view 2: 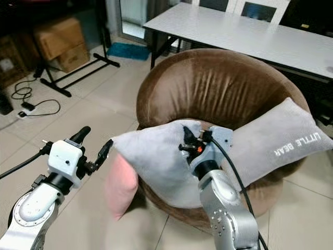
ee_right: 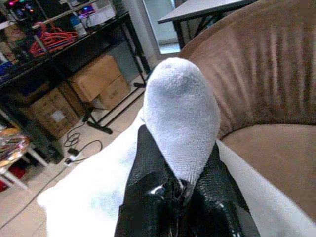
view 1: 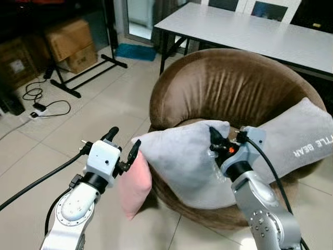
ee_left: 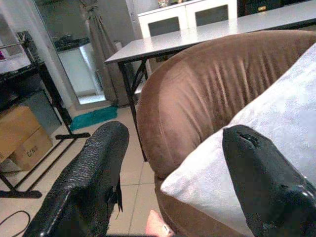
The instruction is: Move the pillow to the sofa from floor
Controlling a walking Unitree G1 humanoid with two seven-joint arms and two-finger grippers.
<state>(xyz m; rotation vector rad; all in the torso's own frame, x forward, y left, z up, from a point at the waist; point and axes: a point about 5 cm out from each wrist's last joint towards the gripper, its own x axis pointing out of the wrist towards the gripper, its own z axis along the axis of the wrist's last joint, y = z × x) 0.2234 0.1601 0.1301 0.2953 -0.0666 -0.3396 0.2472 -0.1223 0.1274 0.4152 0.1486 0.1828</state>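
The left gripper hovers over the tiled floor with its fingers spread, one just beside the corner of the grey pillow. That pillow lies across the front rim of the round brown sofa, a separate pink pillow on the floor beside it. The right gripper has its fingers pinching the pillow's far corner. A second grey pillow leans inside the sofa.
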